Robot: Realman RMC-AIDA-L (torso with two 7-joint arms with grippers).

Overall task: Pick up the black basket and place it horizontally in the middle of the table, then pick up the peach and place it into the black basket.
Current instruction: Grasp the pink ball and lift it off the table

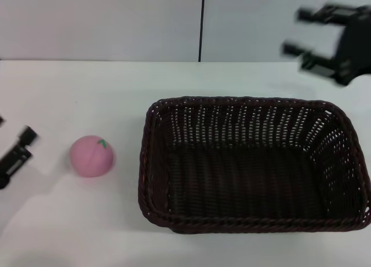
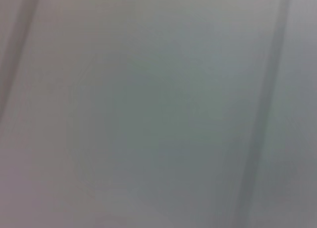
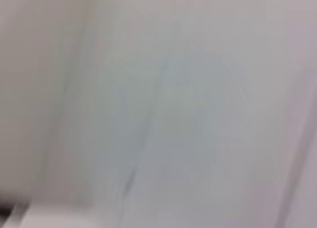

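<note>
Up in the top right corner of the head view, the right gripper (image 1: 298,40) hangs above the table (image 1: 104,87). Its two dark fingers (image 1: 313,14) stick out to the left with a wide gap between them, and nothing is in that gap. It holds nothing. It sits above the far right corner of the black basket (image 1: 255,163) and does not touch it.

Over at the left edge of the head view, the left gripper (image 1: 13,154) is well above the table. Only a part of it shows, so it is not possible to tell if it is wide or narrow. It holds nothing that can be seen.

Just to the right of that gripper lies the peach (image 1: 91,156). It is pink and round, with a tiny green leaf mark on top. It rests on the white table, apart from the gripper and apart from the basket.

Right of the peach, the black basket fills the middle and right of the head view. It stands flat on the table with its long side going left to right, open side up. It is empty inside.

Both wrist views show only pale grey blur, so nothing can be made out there.
</note>
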